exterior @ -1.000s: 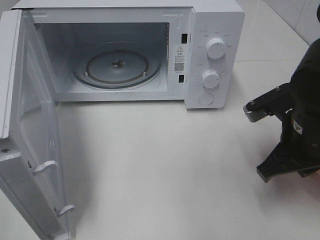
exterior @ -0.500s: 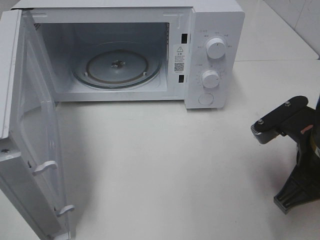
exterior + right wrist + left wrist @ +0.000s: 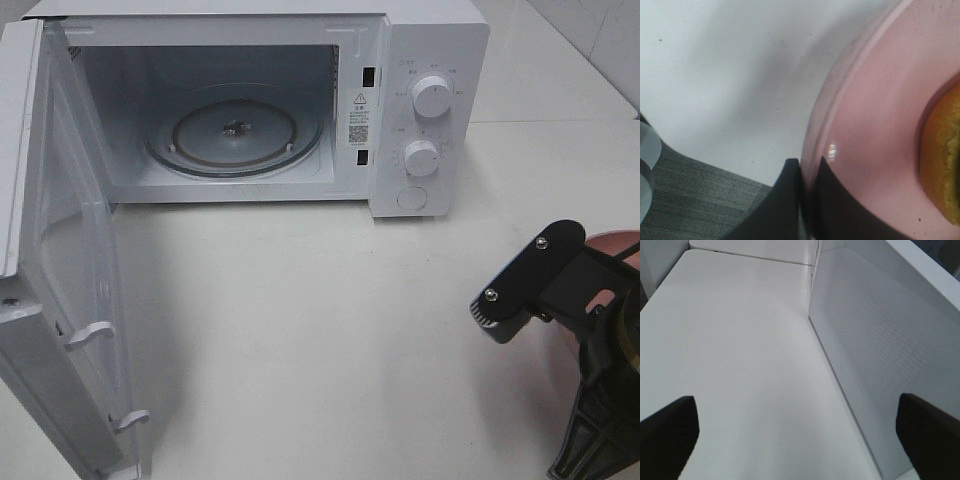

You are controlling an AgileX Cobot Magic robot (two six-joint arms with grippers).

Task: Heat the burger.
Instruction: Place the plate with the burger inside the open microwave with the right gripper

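Only the right wrist view shows the burger on its plate.

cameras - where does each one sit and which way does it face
exterior high: mounted high, looking down on table, open microwave and pink plate; right arm shows lower right.
left wrist: wrist-mounted, looking along the table beside the microwave door; open left pincer tips show.
right wrist: wrist-mounted, close over the plate and burger; right pincer grips the rim.
shared: exterior high and right wrist both show the plate.
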